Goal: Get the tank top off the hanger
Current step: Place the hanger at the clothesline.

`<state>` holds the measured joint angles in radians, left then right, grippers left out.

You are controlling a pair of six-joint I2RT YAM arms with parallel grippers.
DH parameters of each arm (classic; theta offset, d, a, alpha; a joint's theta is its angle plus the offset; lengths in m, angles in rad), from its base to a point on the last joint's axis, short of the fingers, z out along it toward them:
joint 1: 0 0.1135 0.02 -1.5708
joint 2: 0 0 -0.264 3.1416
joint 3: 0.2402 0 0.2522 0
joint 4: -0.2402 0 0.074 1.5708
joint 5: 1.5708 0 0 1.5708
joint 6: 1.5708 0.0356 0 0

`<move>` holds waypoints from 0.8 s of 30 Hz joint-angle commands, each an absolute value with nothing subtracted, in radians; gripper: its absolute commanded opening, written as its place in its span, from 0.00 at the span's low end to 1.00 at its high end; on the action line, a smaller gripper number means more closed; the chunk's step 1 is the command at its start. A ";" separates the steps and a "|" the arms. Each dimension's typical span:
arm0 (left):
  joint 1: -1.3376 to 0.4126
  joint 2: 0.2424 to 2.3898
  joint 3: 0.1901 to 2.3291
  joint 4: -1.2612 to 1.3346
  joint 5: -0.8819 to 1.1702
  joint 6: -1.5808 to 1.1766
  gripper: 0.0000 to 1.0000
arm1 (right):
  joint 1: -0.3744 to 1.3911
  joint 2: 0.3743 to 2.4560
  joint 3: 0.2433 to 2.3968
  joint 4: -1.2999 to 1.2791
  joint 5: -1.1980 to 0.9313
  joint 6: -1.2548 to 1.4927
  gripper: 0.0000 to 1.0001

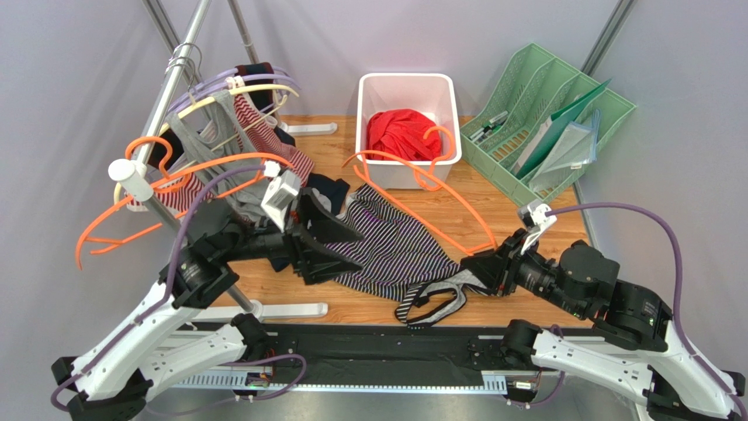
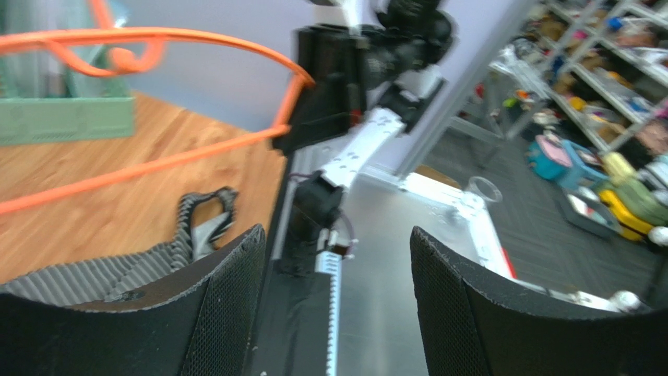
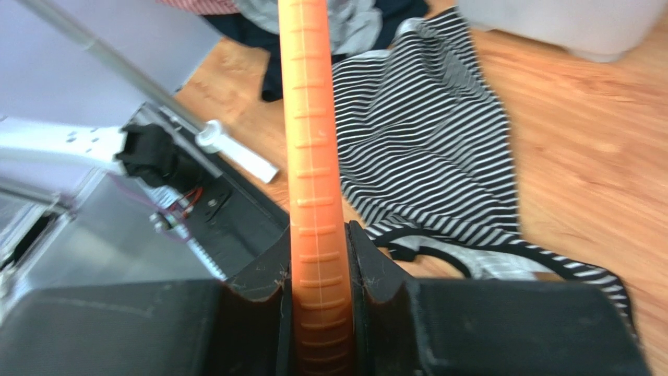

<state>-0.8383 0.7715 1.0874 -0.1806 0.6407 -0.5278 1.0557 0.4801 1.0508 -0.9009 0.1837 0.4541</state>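
The black-and-white striped tank top (image 1: 395, 250) lies spread on the wooden table, its straps (image 1: 435, 303) toward the near edge. An orange hanger (image 1: 456, 206) slants above it, hook end in the air in front of the white bin. My right gripper (image 1: 483, 267) is shut on the hanger's near end; in the right wrist view the ribbed orange bar (image 3: 310, 117) runs up between the jaws (image 3: 319, 235), with the tank top (image 3: 431, 149) flat beneath and beside it. My left gripper (image 1: 347, 250) hovers over the top's left edge, open and empty (image 2: 335, 235). The left wrist view shows the hanger (image 2: 141, 168) above the strap (image 2: 204, 219).
A white bin (image 1: 369, 96) holding a red garment (image 1: 399, 132) stands at the back. A green file rack (image 1: 544, 114) is back right. At left, a clothes rack (image 1: 162, 96) carries several hangers and garments, with empty orange hangers (image 1: 132, 206) and dark clothes (image 1: 329, 189) below.
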 commanded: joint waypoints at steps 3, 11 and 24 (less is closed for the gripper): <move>-0.842 0.570 0.907 -0.037 0.887 -0.618 0.71 | 1.057 0.601 1.155 -0.919 0.322 0.358 0.00; -0.842 0.263 0.764 -0.279 0.864 -0.583 0.71 | 1.043 0.834 1.331 -0.836 0.147 0.052 0.00; -0.844 0.072 0.758 -0.472 0.828 -0.571 0.72 | 0.649 1.222 1.584 -0.913 -0.570 -0.149 0.00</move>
<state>-0.8421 0.0868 0.7547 -0.4236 0.8280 -0.5816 0.6743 1.1675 1.4925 -0.9028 -0.3290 -0.0319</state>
